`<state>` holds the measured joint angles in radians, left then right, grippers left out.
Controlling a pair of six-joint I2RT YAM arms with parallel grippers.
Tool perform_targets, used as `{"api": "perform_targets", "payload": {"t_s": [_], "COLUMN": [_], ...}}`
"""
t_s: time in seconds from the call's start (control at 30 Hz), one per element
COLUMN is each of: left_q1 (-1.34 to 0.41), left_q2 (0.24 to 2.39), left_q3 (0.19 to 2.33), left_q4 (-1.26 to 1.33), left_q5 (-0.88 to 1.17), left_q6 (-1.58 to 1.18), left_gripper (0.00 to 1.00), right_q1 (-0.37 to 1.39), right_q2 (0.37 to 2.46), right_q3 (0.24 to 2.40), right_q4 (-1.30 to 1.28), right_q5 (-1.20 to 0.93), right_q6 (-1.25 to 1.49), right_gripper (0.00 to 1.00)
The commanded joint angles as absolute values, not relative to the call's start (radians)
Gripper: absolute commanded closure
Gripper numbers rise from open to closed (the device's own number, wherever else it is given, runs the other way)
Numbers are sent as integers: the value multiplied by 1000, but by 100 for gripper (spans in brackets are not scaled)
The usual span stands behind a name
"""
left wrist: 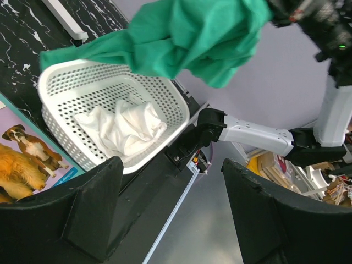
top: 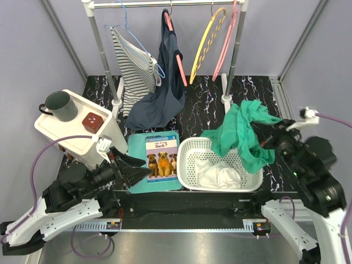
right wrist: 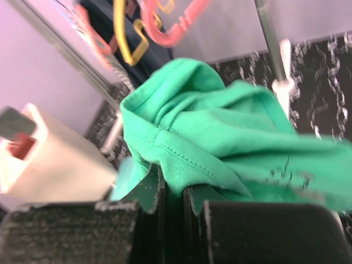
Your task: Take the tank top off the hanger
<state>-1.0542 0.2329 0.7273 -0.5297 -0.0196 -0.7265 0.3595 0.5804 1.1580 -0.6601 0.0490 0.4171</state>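
From above, the green tank top (top: 242, 132) hangs bunched from the right gripper (top: 263, 144), well clear of the rail's yellow hanger (top: 206, 44), over the far right corner of the white perforated basket (top: 190, 165). The fabric hides the fingertips. A crumpled white cloth (top: 220, 173) lies in the basket. The white tray (top: 55, 129) holds a dark mug (top: 60, 105) and a red block (top: 92, 122). The left gripper (top: 140, 169) hovers over a dog picture book (top: 162, 154).

At the left wrist, the jaws of the left gripper (left wrist: 170, 203) stand wide apart, holding nothing. The basket (left wrist: 181, 107) shows its cloth (left wrist: 124, 124) under the tank top (left wrist: 187, 33); whether the two touch is unclear.

At the right wrist, the right gripper (right wrist: 174, 209) is clamped on a fold of the tank top (right wrist: 220, 143). The hangers behind are blurred and cut off.
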Motion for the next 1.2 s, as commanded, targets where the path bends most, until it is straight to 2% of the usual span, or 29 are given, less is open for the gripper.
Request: {"api": "perform_targets", "payload": {"t_s": [0.0, 0.4, 0.77, 0.87, 1.03, 1.17], "left_q1": [-1057, -1057, -1057, -1057, -1057, -1057], "left_q2": [270, 245, 241, 241, 233, 235], "left_q3": [775, 769, 770, 765, 753, 747], "left_q4": [-497, -502, -506, -508, -508, -505], "left_q5": [-21, -28, -28, -28, -28, -31], "left_q6": [-684, -686, -690, -693, -699, -701], "left_gripper": [22, 22, 22, 22, 22, 22], "right_q1": [362, 362, 362, 362, 362, 362], "right_q2": [532, 728, 736, 692, 614, 607], "right_q3": [1372, 1629, 1605, 1484, 1051, 706], "right_q4": [-710, -638, -578, -578, -575, -479], "right_q5": [-24, -104, -163, -163, -172, -245], "right_q6": [465, 437, 472, 505, 646, 776], "right_gripper": [100, 100, 100, 100, 100, 100]}}
